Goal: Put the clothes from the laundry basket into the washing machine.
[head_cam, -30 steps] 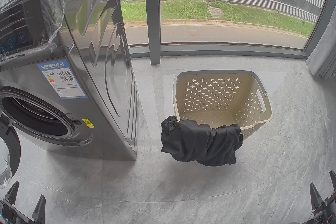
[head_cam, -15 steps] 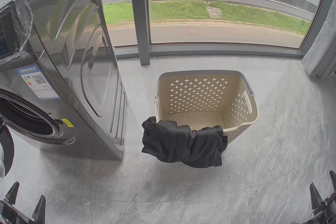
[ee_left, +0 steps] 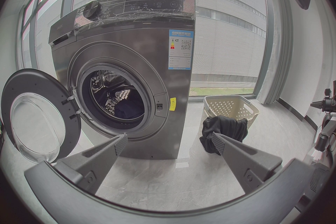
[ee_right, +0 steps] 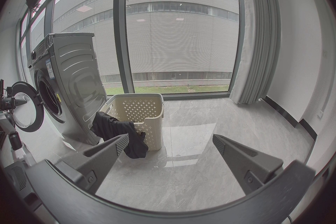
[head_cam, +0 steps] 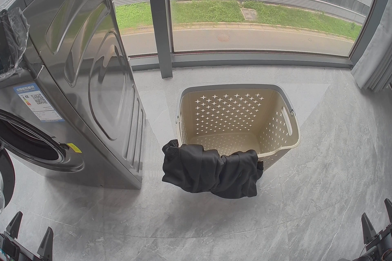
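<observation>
One black garment (head_cam: 210, 174) hangs over the rim of the basket (head_cam: 239, 87) on the side nearest the robot. Most of it bunches down the outside wall, and its end on the washer's side wraps past the basket's corner. The garment's lower edge hangs close to the floor (head_cam: 204, 225).

There is one basket, cream with star-shaped holes and a slot handle in its side wall. It stands upright on the floor just beside the one washer (head_cam: 102, 82), which is to the robot's left. The washer's round door (ee_left: 35, 109) is swung fully open, and some dark fabric shows low in the drum (ee_left: 113, 95).

There are two grippers, both low and near the robot, well apart from the garment and the basket. The left gripper (head_cam: 30, 232) has its two fingers spread wide with nothing between them. The right gripper (head_cam: 376, 217) is likewise spread wide and holds nothing.

Behind the basket is a large window (head_cam: 261, 9) with one upright post, and one pale curtain (head_cam: 377, 58) hangs at its right end.
</observation>
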Robot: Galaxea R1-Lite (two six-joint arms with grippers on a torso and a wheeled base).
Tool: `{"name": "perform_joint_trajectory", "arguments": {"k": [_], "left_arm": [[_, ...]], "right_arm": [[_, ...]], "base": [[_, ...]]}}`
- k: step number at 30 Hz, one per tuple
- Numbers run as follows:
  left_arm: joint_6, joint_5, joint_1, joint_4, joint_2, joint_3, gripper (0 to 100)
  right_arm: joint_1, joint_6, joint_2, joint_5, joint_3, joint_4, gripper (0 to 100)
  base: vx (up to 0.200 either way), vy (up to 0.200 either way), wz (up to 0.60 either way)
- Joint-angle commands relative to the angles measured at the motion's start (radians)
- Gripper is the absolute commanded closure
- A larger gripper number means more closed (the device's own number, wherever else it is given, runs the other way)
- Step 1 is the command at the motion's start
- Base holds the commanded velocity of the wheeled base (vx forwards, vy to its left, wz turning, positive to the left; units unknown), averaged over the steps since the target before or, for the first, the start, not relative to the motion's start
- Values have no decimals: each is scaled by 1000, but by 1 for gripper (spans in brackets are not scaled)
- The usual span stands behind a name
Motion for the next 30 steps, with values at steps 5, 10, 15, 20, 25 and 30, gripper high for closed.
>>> {"name": "perform_joint_trajectory", "arguments": {"k": [5,10,15,20,25,30], "left_arm": [[0,0,1,0,-13,15,0],[0,0,1,0,-13,15,0],[0,0,1,0,-13,15,0],[-2,0,1,0,-13,15,0],[0,0,1,0,-13,15,0],[-2,1,1,0,-13,15,0]], "right_arm": [[0,-1,-2,0,12,0,0],[0,-1,-2,0,12,0,0],[0,-1,-2,0,12,2,0],[0,-1,-2,0,12,0,0],[0,-1,-2,0,12,0,0],[0,-1,-2,0,12,0,0]], "base": [[0,0,0],[0,0,0],[0,0,0],[0,0,0],[0,0,0],[0,0,0]]}}
